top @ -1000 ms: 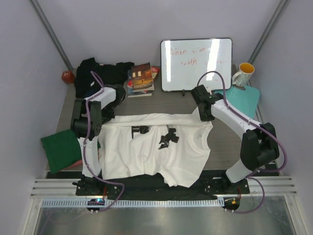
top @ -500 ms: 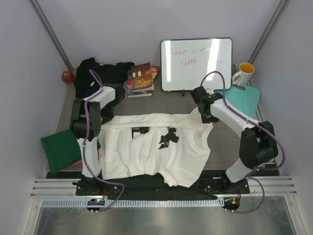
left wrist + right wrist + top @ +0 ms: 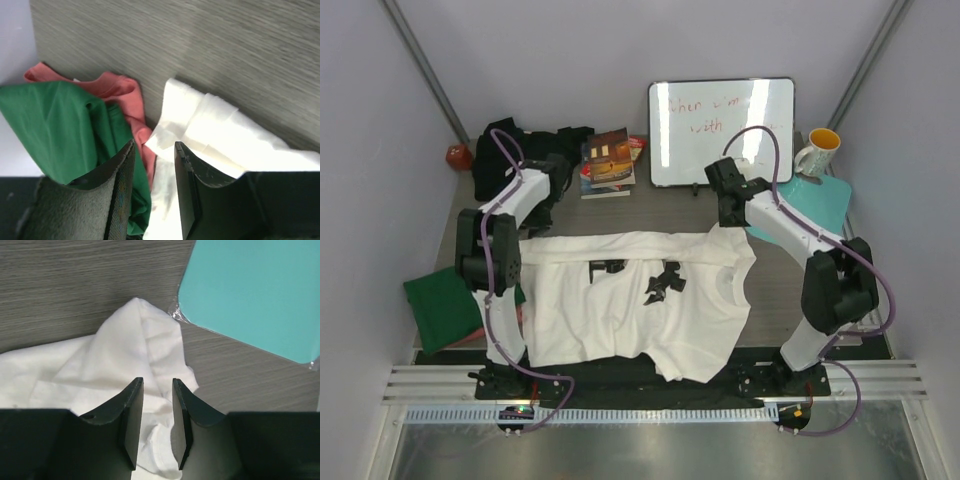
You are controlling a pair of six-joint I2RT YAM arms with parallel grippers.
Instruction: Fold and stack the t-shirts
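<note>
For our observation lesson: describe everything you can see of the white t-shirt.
The white t-shirt is soft, creased cloth with small black printed marks, spread flat across the wooden table, collar toward the right. Its far edge is folded over into a band. Its left corner touches the salmon shirt beside the green shirt; its right corner lies near the teal mat. The left gripper and right gripper hang above those corners, jaws apart, gripping nothing.

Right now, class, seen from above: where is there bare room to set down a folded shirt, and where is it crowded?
Free: the table strip between the white t-shirt and the whiteboard. Crowded: far-left corner, with black shirts and books; green shirt at the left edge; teal mat and mug far right.
</note>
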